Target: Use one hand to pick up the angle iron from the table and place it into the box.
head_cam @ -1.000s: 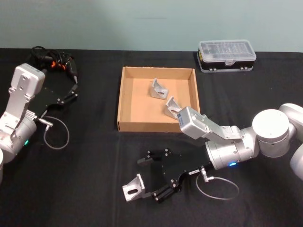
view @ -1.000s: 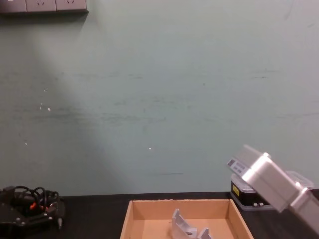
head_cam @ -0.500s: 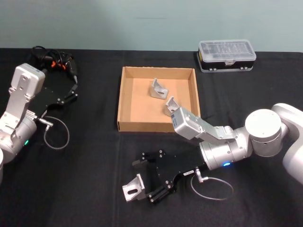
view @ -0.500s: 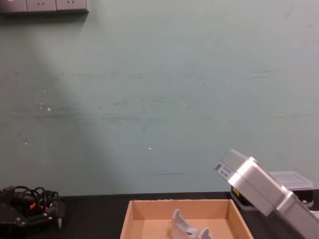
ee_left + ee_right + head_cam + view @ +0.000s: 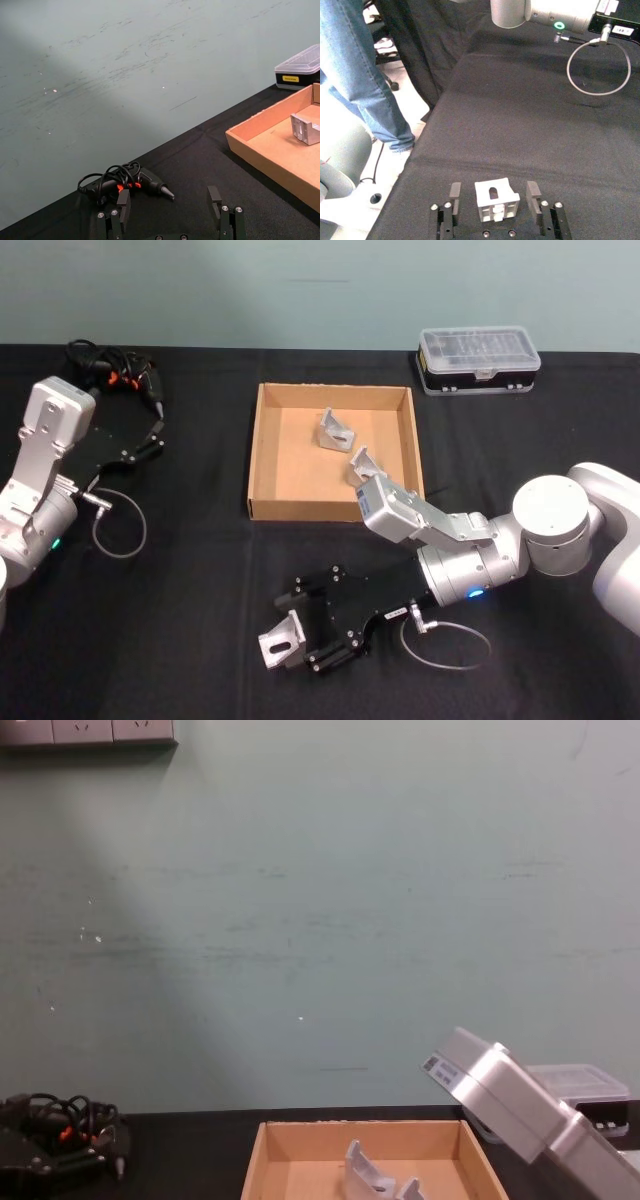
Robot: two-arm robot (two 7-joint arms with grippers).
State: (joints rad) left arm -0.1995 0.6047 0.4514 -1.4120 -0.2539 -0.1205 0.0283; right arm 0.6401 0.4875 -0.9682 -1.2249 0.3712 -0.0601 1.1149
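Note:
A silver angle iron (image 5: 283, 640) lies on the black table (image 5: 180, 620) near its front edge. My right gripper (image 5: 303, 629) is open and low over the table, one finger on each side of the angle iron (image 5: 495, 199), with a small gap on both sides. The tan cardboard box (image 5: 257, 455) stands behind it and holds two more angle irons (image 5: 336, 430). In the chest view the box (image 5: 370, 1139) is at the bottom, with my right arm segment (image 5: 515, 1108) beside it. My left gripper (image 5: 152, 430) is parked open at the far left.
A black plastic case with a clear lid (image 5: 480, 358) stands at the back right. A drill with tangled cables (image 5: 115, 372) lies at the back left, ahead of the left gripper (image 5: 169, 206). A person's legs (image 5: 362, 75) stand beyond the table edge.
My right gripper has moved left and toward the table's front edge, so its open fingers now straddle the angle iron. The left arm has not moved.

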